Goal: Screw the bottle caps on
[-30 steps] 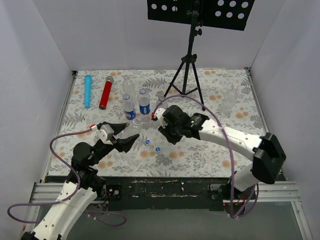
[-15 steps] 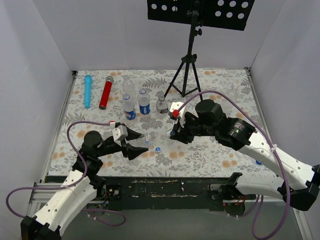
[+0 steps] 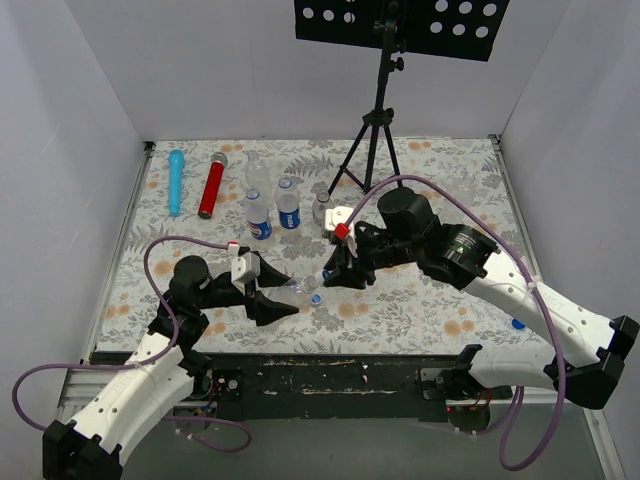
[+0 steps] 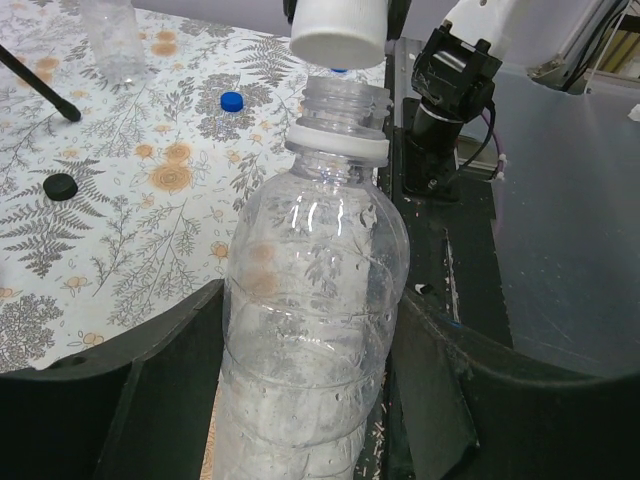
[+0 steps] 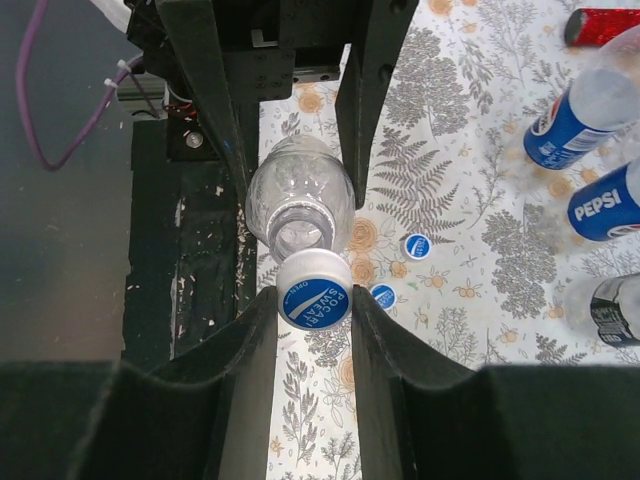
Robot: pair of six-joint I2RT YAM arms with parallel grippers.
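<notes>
My left gripper point(image 4: 310, 335) is shut on the body of a clear, empty bottle point(image 4: 315, 290) whose mouth is open. The same bottle point(image 3: 297, 288) hangs tilted above the table's near middle, left gripper point(image 3: 272, 292) at its left. My right gripper point(image 5: 313, 300) is shut on a white bottle cap with a blue top point(image 5: 313, 292). That cap point(image 4: 338, 32) sits just off the rim of the bottle point(image 5: 298, 200), apart from the threads. Right gripper point(image 3: 330, 275) faces the bottle's mouth. Loose blue caps point(image 5: 416, 245) point(image 5: 383, 295) and a black cap point(image 4: 60, 186) lie on the cloth.
Two Pepsi bottles point(image 3: 258, 222) point(image 3: 288, 205) and another small bottle point(image 3: 322, 210) stand behind the grippers. A blue cylinder point(image 3: 176, 180) and a red cylinder point(image 3: 212, 185) lie far left. A tripod point(image 3: 375, 140) stands at the back. A further blue cap point(image 3: 517, 324) lies near right.
My left gripper has shifted right and nearer with the clear bottle. The right gripper has come left, bringing the cap up to the bottle's mouth.
</notes>
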